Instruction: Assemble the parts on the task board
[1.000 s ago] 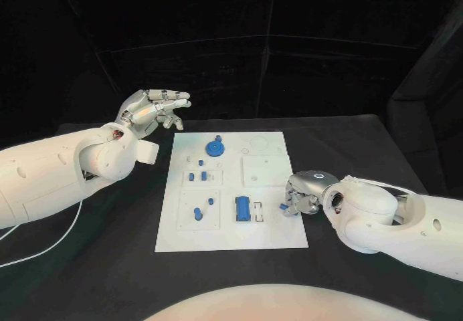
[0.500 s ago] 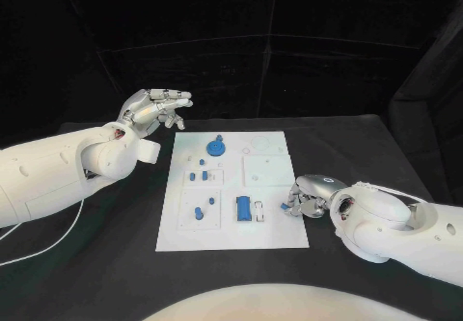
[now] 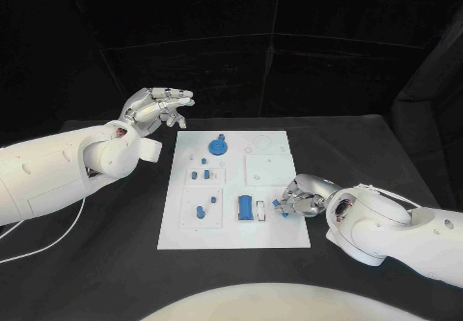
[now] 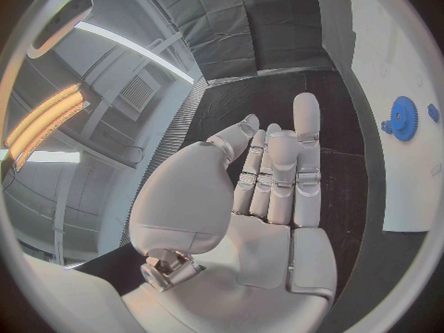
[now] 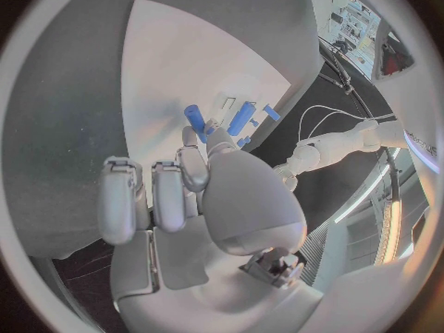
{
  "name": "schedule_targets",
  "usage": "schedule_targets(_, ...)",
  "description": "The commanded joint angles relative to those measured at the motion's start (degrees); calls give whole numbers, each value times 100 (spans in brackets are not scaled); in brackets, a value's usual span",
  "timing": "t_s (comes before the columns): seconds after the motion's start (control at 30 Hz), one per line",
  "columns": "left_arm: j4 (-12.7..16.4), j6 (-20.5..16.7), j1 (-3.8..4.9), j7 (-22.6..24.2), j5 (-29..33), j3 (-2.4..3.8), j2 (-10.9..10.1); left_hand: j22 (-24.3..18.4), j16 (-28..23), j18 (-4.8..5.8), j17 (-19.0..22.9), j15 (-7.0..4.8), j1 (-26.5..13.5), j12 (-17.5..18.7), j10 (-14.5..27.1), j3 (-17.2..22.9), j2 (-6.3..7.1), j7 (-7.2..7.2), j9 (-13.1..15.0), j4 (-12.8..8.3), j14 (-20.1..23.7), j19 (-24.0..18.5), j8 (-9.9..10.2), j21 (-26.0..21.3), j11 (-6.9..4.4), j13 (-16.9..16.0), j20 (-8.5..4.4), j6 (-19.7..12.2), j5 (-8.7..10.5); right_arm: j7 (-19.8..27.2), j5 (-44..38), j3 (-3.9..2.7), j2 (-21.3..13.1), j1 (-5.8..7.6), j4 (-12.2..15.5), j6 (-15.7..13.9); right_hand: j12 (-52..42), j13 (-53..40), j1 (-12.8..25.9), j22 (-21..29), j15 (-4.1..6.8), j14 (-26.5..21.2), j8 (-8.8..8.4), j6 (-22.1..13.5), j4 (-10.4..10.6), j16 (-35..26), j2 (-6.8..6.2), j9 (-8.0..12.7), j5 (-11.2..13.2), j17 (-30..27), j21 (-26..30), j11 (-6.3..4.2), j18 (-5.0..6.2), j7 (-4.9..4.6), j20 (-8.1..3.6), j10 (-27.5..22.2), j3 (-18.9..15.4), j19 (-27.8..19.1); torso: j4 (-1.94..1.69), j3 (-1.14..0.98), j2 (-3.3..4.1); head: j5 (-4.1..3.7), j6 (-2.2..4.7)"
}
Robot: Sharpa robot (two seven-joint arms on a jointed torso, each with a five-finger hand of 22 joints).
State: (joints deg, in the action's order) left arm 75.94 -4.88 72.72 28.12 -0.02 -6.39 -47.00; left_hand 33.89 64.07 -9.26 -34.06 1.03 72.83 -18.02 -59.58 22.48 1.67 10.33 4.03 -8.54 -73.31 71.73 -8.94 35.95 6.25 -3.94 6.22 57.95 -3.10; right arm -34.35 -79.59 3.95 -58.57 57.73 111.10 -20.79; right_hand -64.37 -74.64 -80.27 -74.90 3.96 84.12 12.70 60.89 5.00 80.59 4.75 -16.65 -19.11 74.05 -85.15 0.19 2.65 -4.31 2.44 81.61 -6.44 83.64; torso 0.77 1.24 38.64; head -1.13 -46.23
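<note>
Over table [image 3: 116, 267], left hand [image 3: 154, 107] raised

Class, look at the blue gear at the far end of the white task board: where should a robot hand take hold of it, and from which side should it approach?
Probably by the rim, from straight above. The blue gear lies flat on the task board, so its faces cannot be pinched; only its toothed edge offers opposing surfaces. The raised, empty left robot hand is nearer it than the right robot hand.
</note>
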Motion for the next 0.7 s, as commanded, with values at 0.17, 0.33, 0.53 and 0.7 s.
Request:
schedule_targets(0.17, 14, 63, 9, 52, 19, 5, 8, -6, -3, -119, 9, -2, 11, -34, 40, -43, -25, 13, 5, 3, 45, -9, -20, -29, -6, -2, 32, -43, -4, 69, 550, -1, 230, 6, -101, -207, -250, -154, 308, -709, 28, 320, -9, 159, 221, 76, -77, 7, -404, 96, -63, -76, -65, 36, -13, 175, 11, 120, -7, -4, 3, -5, -3)
schedule_targets(0.33, 19, 63, 9, 51, 19, 5, 7, -6, -3, -119, 9, -2, 11, -34, 40, -43, -25, 13, 5, 3, 45, -9, -20, -29, -6, -2, 32, -43, -4, 42, 615, -1, 347, 6, -161, -158, -289, -182, 397, -727, 38, 324, -6, 214, 298, 92, -97, 4, -425, 123, -73, -89, -69, 52, -23, 199, 18, 131, -7, -6, 6, 20, -8)
schedule_targets(0.53, 26, 61, 10, 49, 19, 5, 2, -6, -3, -119, 9, -2, 11, -34, 40, -43, -25, 13, 5, 3, 45, -9, -20, -29, -6, -2, 32, -43, -4, -18, 641, -2, 463, 6, -224, -65, -300, -191, 448, -735, 48, 326, -2, 259, 346, 99, -106, -1, -433, 134, -77, -101, -70, 68, -31, 210, 29, 137, 5, -6, 4, 44, -20)
schedule_targets(0.7, 31, 62, 11, 48, 19, 5, 0, -6, -3, -119, 9, -2, 11, -34, 40, -43, -25, 13, 5, 3, 45, -9, -20, -29, -6, -2, 32, -43, -4, -69, 646, -2, 531, 6, -253, 85, -300, -195, 497, -742, 57, 326, 4, 304, 392, 99, -117, -8, -430, 136, -81, -113, -72, 83, -40, 217, 38, 141, 8, -8, 0, 54, -37)
